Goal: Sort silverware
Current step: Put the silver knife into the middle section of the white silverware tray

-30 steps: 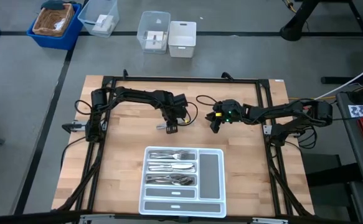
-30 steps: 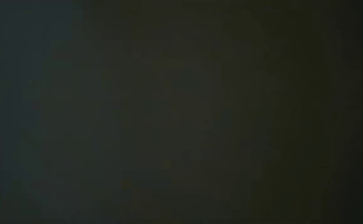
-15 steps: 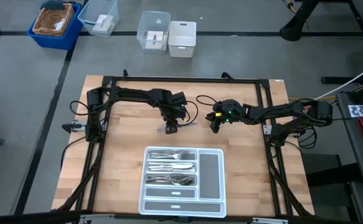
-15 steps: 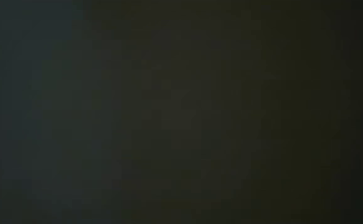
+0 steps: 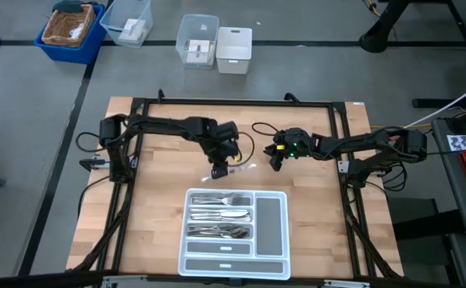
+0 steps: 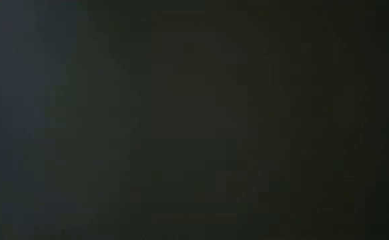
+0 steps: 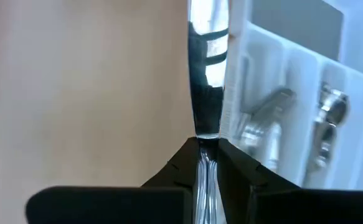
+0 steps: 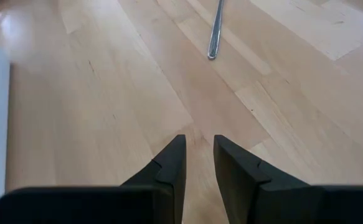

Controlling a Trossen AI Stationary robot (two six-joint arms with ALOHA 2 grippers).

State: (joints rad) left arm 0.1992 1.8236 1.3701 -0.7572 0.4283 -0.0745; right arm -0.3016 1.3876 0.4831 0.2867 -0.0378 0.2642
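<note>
The left gripper [image 5: 219,170] now hangs just short of the far edge of the white tray [image 5: 274,218], nearer it than a second ago, when it sat farther back over the open bench [image 5: 161,208]. It has swung its load round toward the compartments. The left wrist view shows the fingers [image 7: 180,167] pinching a slim shiny piece [image 7: 205,81] by its handle, blade-flat, probably a knife, pointing out past the tray's rim. That reads as the carry nearly done, with the drop into a slot still to come.

Most of the other silverware [image 5: 219,214] lies in the tray's left compartments: forks in the far one, more pieces in the rows below. The long right-hand slot looks bare.

The right gripper [image 5: 276,162] has not budged from mid-bench, fingers slightly apart and holding nothing. In its wrist view the handle end of a piece [image 8: 215,31] shows ahead of it, one still lying on the bench. The low view is dark.
</note>
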